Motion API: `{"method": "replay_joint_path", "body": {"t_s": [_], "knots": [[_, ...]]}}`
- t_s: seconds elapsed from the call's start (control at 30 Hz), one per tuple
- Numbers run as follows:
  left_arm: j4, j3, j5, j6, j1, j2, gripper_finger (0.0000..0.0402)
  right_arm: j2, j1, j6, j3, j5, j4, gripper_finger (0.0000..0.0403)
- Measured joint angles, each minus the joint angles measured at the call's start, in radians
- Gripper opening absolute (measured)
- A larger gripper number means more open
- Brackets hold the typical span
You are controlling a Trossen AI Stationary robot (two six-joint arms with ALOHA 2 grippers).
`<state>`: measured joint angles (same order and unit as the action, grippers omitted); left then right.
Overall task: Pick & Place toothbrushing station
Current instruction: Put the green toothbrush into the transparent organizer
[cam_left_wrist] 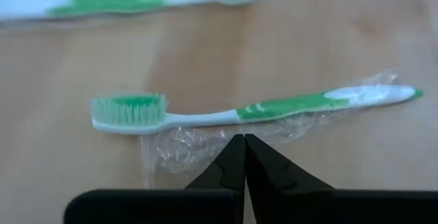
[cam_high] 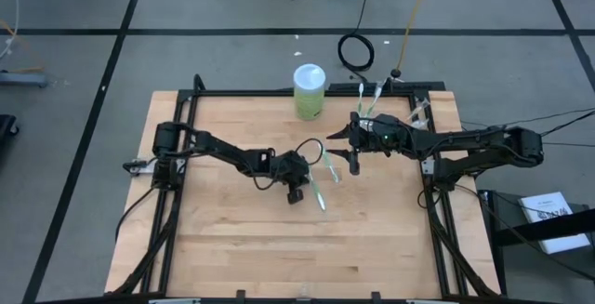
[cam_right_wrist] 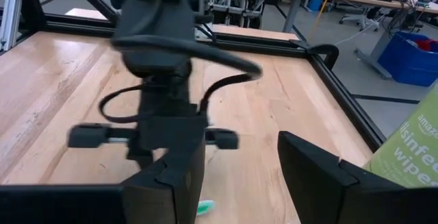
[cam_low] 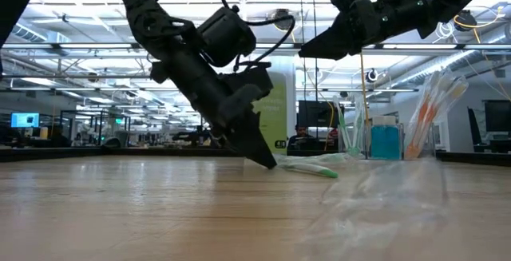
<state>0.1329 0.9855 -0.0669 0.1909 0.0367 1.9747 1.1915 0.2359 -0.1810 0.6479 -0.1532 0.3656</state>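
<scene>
My left hand clenched empty beside toothbrush, flat on counter, bristles up. Right hand released. Cylinder reads "disinfec… wipes".

Grey floor; black tape lines

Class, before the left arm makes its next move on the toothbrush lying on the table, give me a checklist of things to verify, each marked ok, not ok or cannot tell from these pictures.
1. Left gripper is down at the table beside the green toothbrush: ok.
2. Its fingers are shut with nothing between them, so they would have to open before a grasp: not ok.
3. The brush lies flat, with its clear wrapper under the handle: ok.
4. Second green toothbrush lies apart, out of the way: ok.
5. Right gripper is raised and open, clear of the left: ok.
6. A cup stands ready to take the brush: cannot tell.
</scene>
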Motion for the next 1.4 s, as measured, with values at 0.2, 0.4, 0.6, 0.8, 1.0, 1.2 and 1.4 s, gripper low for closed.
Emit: {"method": "replay_joint_path", "body": {"t_s": [0.2,0.4,0.6,0.8,1.0,1.2,1.4], "knots": [[-0.044,0.0,0.068,-0.118,0.09,-0.008,0.0005,0.0,0.0,0.001,0.0,0.001,0.001,0.0176],[-0.212,0.002,0.121,-0.134,0.172,-0.026,0.0009,0.0,0.0,0.002,0.0,0.002,0.0,0.0176],[-0.285,-0.01,0.136,-0.146,0.154,-0.119,0.0009,0.0,0.0,-0.006,0.0,0.003,0.003,0.0176],[-0.17,-0.005,0.121,-0.124,0.108,-0.218,0.0004,0.0,0.0,-0.014,0.0,0.003,0.003,0.0176],[-0.003,-0.005,0.062,-0.116,0.063,-0.188,0.0016,0.0,0.0,-0.014,0.0,0.003,0.004,0.0176],[0.079,-0.007,0.049,-0.097,0.028,-0.107,0.0005,0.0,0.0,-0.014,0.0,0.003,0.007,0.0176],[0.133,0.002,0.058,-0.067,0.013,-0.023,0.0017,0.0,0.0,-0.013,0.0,0.003,0.011,0.0176]]}}
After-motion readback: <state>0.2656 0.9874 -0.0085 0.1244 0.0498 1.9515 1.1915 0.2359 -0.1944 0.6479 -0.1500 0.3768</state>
